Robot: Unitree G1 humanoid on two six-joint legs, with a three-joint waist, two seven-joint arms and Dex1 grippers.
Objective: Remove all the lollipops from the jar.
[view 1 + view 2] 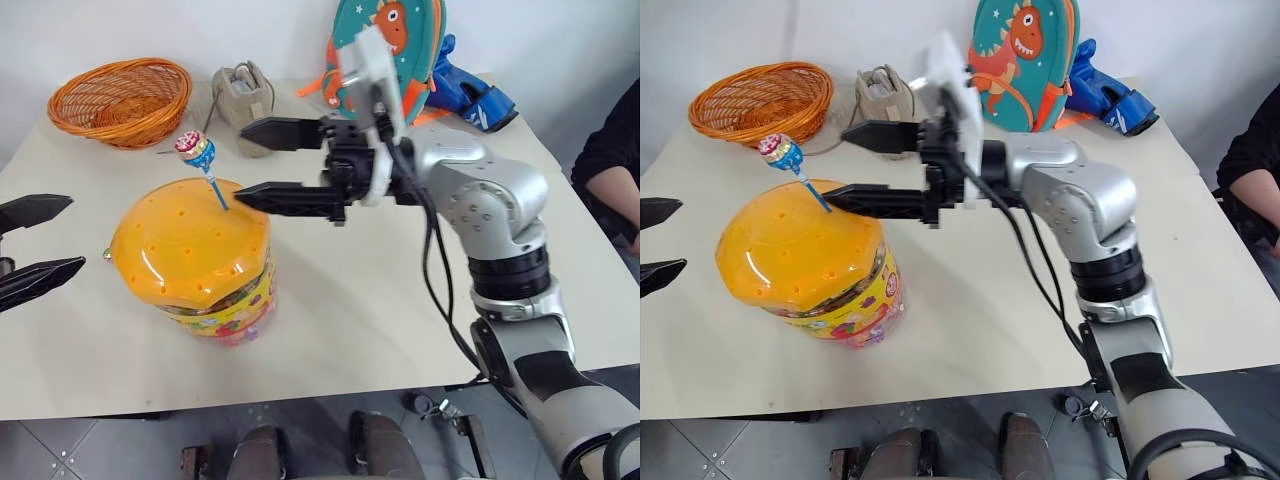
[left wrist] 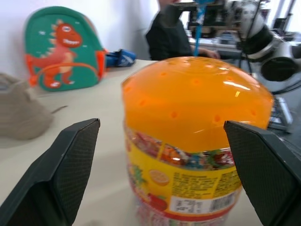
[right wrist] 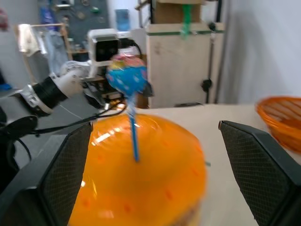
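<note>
The right gripper (image 1: 262, 165) is wide open and holds nothing. Its two black fingers (image 1: 290, 198) point sideways, toward the robot's left, and they lie flat, one nearer the back of the table and one nearer the front. The front finger's tip is just beside the blue stick of the one lollipop (image 1: 195, 150) that stands up out of the jar (image 1: 195, 260). I cannot tell if that tip touches the stick. The other finger is behind the candy and apart from it. The silver right arm bends at the elbow and reaches across the table (image 1: 380, 300), with the hand up at the height of the candy. The left gripper (image 1: 40, 240) is wide open too, and it is empty. Its fingers point at the side of the jar and stay a little way off from it. In the left wrist view the jar sits between the two finger pads (image 2: 70, 160), not touching either. The jar stands upright on the table near the front edge. It has a round orange lid with small holes and a yellow and red label band. The lollipop has a pink and blue wrapped head, and its stick goes into a hole in the lid and leans a bit. Behind the jar are an orange basket (image 1: 122, 100), a small grey pouch (image 1: 243, 95) and a green dinosaur backpack (image 1: 1025, 65). A person's dark sleeve (image 1: 610, 150) shows at the edge on the right.
</note>
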